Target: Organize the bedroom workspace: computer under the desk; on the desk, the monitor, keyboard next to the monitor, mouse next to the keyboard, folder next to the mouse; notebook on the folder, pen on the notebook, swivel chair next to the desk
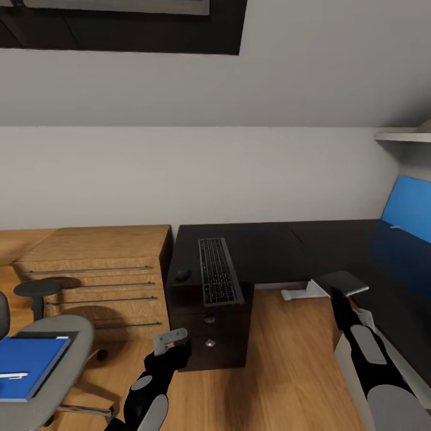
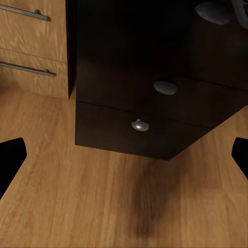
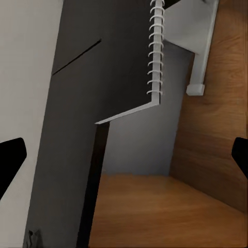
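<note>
Notebook (image 1: 342,281) is near your right gripper (image 1: 337,294) at the desk (image 1: 269,248) edge; both grippers are empty, fingers spread. Folder (image 1: 30,365) sits on the chair (image 1: 54,353) — move it first.

The desk (image 1: 269,248) looks glossy black; its drawer knobs (image 2: 140,124) are shiny metal. The floor (image 1: 287,371) and dresser (image 1: 96,263) show grained wood.

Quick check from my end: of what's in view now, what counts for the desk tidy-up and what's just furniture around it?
For the job:
desk
keyboard
mouse
notebook, at the right hand
folder, on the swivel chair

Just standing about:
wooden dresser
blue wall panel
wall shelf
</note>
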`<state>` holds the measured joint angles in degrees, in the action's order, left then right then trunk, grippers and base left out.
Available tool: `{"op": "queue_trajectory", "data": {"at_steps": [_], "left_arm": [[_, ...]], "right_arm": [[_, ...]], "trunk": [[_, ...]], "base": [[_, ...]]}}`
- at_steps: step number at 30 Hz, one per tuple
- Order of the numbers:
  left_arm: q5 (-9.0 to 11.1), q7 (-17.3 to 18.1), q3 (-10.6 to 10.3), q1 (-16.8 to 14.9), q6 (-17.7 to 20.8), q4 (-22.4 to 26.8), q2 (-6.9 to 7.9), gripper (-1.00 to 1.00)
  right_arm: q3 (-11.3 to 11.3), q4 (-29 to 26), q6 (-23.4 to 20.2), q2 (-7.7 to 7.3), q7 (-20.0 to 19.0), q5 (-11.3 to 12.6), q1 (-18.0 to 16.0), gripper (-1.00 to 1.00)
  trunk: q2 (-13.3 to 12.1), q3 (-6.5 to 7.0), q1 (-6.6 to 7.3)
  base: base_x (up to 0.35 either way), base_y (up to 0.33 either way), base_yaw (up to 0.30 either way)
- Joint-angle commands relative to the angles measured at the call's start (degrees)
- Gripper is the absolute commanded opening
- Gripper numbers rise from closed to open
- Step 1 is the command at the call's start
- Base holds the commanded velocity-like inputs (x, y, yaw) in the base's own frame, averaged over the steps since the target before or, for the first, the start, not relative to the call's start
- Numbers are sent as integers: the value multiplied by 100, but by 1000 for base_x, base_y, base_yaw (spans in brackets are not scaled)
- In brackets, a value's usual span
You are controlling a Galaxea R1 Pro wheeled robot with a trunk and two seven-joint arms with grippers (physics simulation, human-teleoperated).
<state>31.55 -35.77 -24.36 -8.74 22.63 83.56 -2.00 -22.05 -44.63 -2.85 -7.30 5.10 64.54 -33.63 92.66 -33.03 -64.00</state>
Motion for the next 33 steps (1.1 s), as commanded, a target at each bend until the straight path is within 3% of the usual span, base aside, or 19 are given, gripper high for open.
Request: {"op": "queue_trajectory", "data": {"at_steps": [1, 16, 28, 33], "left_arm": [[41, -44, -7, -5, 14, 8, 0, 100], [44, -44, -17, -5, 14, 3, -2, 100], [37, -26, -24, -5, 8, 2, 5, 100], [36, -11, -31, -5, 5, 2, 9, 100]], "right_arm": [[-9, 1, -15, 1, 29, 33, -3, 100], [-10, 196, 198, -230, 45, 37, -3, 100], [-13, 194, 197, -213, 19, 81, -3, 100], [-21, 192, 181, -149, 24, 245, -3, 100]], "trunk": [[45, -25, -22], [646, -294, -352], [646, -294, -352], [646, -294, -352]], "base": [[0, 0, 0], [0, 0, 0], [0, 0, 0], [0, 0, 0]]}}
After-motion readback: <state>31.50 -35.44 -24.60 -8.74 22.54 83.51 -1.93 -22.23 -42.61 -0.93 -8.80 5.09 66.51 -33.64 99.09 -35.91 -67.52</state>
